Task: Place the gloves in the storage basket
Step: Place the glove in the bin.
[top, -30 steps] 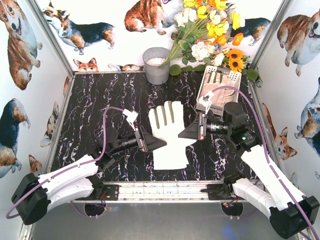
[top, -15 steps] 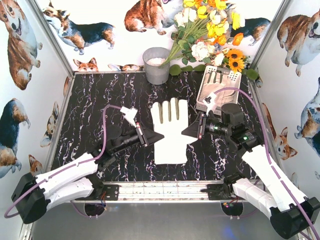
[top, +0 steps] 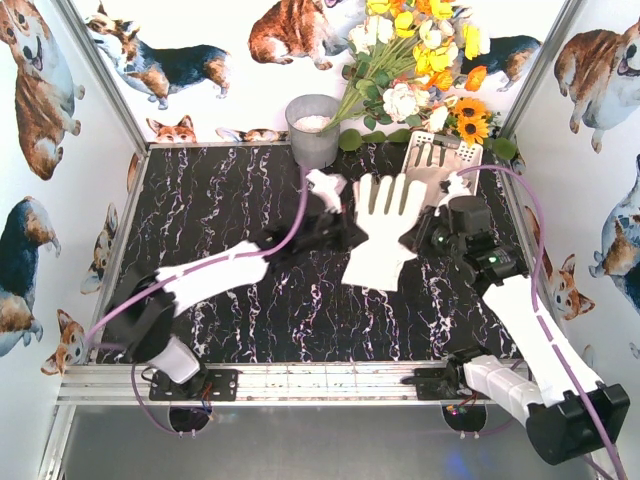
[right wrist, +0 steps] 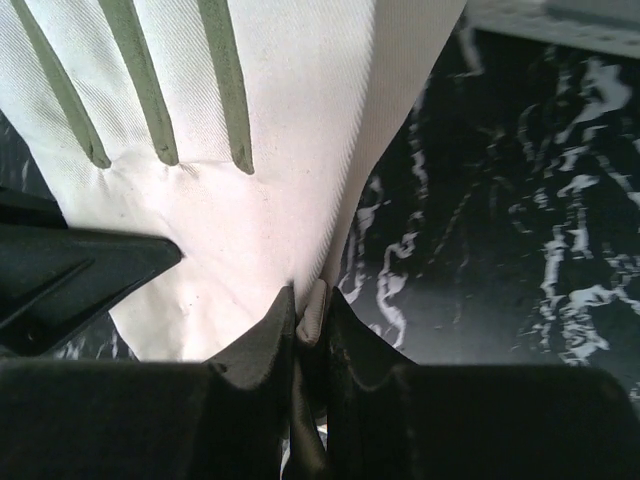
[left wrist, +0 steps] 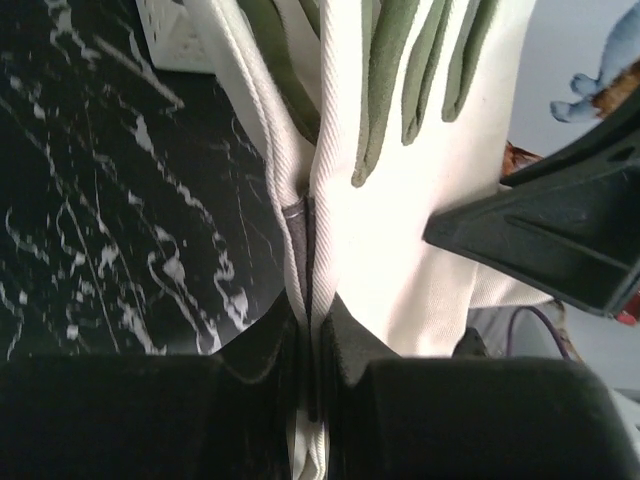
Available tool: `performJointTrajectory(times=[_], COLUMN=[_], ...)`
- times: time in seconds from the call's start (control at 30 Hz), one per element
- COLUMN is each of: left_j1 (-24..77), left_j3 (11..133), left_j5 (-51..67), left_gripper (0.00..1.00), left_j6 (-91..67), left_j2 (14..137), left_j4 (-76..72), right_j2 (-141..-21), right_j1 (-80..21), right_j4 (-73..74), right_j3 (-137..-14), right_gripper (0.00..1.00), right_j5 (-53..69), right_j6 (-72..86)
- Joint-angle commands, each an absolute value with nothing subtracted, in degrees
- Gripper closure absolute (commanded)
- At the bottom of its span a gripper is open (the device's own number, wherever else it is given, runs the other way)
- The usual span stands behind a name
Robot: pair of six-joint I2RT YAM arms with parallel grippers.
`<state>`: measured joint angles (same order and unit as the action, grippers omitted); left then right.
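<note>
Glove: cream-white glove point(top: 385, 235) with grey-green finger strips, spread flat between the two claws over the far-right part of the bench point(top: 220, 210). Its fingers point far and its cuff points near.
Glove height: cannot tell whether the cuff touches the bench.
Left claw: the left claw point(top: 352, 232) is clenched on the glove's left edge, with the fabric pinched between its pads point(left wrist: 345, 350).
Right claw: the right claw point(top: 418, 235) is clenched on the glove's right edge, with a fold caught between its fingers point(right wrist: 265, 335).
Storage basket: the white storage basket point(top: 474, 158) sits just far-right of the held glove, with more gloves point(top: 432, 155) lying inside.
Bucket: a grey bucket point(top: 313, 130) stands at the far edge, left of the basket.
Flowers: flowers point(top: 420, 60) stand behind the basket.
</note>
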<state>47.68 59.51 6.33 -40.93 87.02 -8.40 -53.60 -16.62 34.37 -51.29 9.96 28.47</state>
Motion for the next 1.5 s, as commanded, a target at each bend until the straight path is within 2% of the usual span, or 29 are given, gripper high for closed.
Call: performJointTrajectory(times=[0.0, 0.27, 0.6, 0.7, 0.8, 0.87, 1.0, 1.23, 1.47], left_j1=[46.9, 45.8, 42.5, 41.6, 40.6, 40.1, 39.6, 38.8, 39.0], left_j3=[69.4, 88.2, 105.2, 109.2, 112.1, 111.1, 104.8, 89.0, 76.7], left_j5=[1.8, 5.4, 9.1, 10.8, 11.2, 11.2, 10.8, 9.9, 10.1], left_gripper=[1.0, 1.0, 1.0, 0.82, 0.57, 0.45, 0.34, 0.3, 0.29], left_j6=[-33.6, -31.5, -30.8, -31.0, -32.2, -32.9, -32.6, -32.8, -34.5], left_j2=[95.0, 112.9, 127.9, 131.1, 132.4, 131.3, 126.6, 115.4, 106.0], left_j4=[-5.4, -3.1, -5.0, -6.9, -7.0, -7.9, -9.2, -9.4, -9.5], right_j2=[-54.5, -61.2, -67.2, -68.9, -72.2, -75.3, -81.1, -87.3, -93.3], right_j1=[-11.1, -5.0, -3.2, -2.4, -1.3, -0.2, 1.2, 2.9, 3.5], right_j4=[31.7, 26.1, 12.7, 7.9, 3.0, 0.0, -5.1, -4.1, -1.0], right_j3=[-53.4, -54.4, -53.8, -53.8, -54.2, -54.8, -56.6, -62.6, -67.8], right_gripper=[1.0, 1.0, 1.0, 1.0, 1.0, 1.0, 1.0, 1.0, 1.0], right_j5=[4.0, 1.2, -7.6, -8.6, -8.1, -6.3, -1.1, 8.1, 8.4], right_j6=[24.5, 24.0, 22.1, 21.9, 21.9, 21.5, 18.2, 9.2, 3.5])
